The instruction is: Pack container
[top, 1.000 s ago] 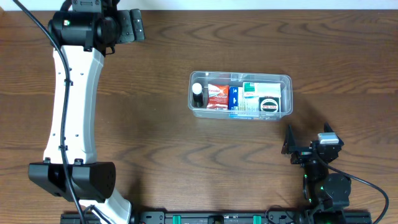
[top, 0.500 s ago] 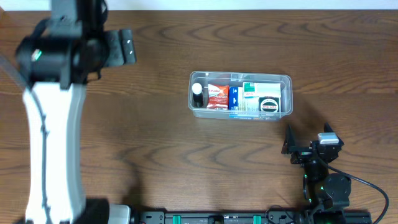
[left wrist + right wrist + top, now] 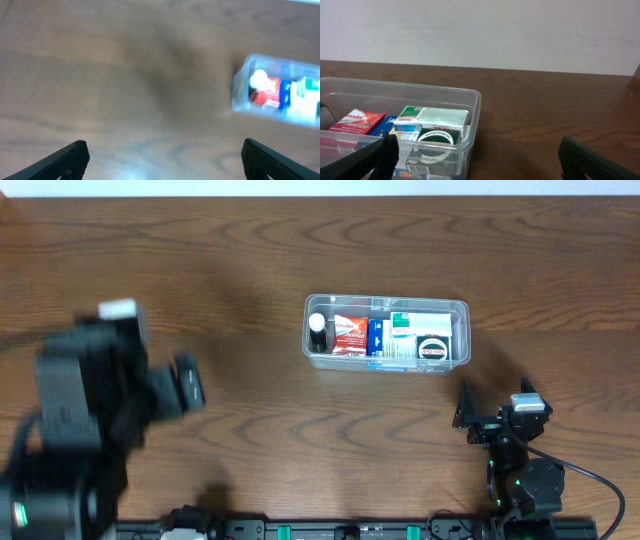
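Note:
The clear plastic container [image 3: 460, 306] stands right of the table's centre. It holds a small white-capped bottle [image 3: 318, 330], a red box [image 3: 349, 335], a blue box [image 3: 376, 337], a white and green box [image 3: 430, 323] and a black box with a white ring [image 3: 433, 349]. My left gripper [image 3: 186, 386] is blurred at the front left, far from the container. In the left wrist view it [image 3: 165, 160] is open and empty over bare wood, the container [image 3: 239, 85] ahead to the right. My right gripper [image 3: 497, 402] rests in front of the container, open and empty [image 3: 477, 160], the container's wall [image 3: 475, 107] just ahead on the left.
The brown wooden table [image 3: 250, 270] spreads all around the container. A pale wall [image 3: 480, 30] rises behind the table's far edge. The left arm's blurred body [image 3: 70, 430] fills the front left corner.
My left arm has swung fast from the back left of the table to the front left and is now blurred. The right arm and the container have not moved.

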